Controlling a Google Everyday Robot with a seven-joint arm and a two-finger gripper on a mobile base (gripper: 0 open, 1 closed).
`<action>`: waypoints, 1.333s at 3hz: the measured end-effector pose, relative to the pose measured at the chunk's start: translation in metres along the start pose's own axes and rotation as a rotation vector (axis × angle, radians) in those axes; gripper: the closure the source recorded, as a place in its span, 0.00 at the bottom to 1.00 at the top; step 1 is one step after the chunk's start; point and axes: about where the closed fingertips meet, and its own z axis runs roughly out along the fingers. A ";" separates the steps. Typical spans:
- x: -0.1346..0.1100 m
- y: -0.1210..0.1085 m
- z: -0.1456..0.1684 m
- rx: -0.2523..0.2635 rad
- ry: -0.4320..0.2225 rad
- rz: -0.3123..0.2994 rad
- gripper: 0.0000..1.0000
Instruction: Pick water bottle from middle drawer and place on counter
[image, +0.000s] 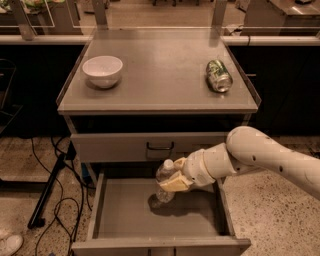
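Gripper (173, 183) gripping water bottle (163, 175) mid-body. Bottle tilting, hanging over centre of middle drawer (125, 220), just below closed drawer front (150, 146).

Risks:
- cap catching on drawer front while rising
- ribbed plastic slipping in tilted hold
- on counter (160, 75), bottle bumping 1 can (218, 75) or bowl (102, 70)

Hard to make out:
- grip contact on bottle's far side hiding from view

Glossy white arm (270, 155) of rounded tubular segments from the near right, narrowing through a ringed wrist to a cream-yellow two-finger gripper (171, 180) near centre, clamped on the small clear plastic water bottle (162, 173).
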 end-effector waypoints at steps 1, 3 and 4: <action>0.001 0.000 0.001 -0.007 0.002 0.005 1.00; -0.052 -0.014 -0.076 0.013 0.001 -0.055 1.00; -0.054 -0.015 -0.077 0.013 0.000 -0.057 1.00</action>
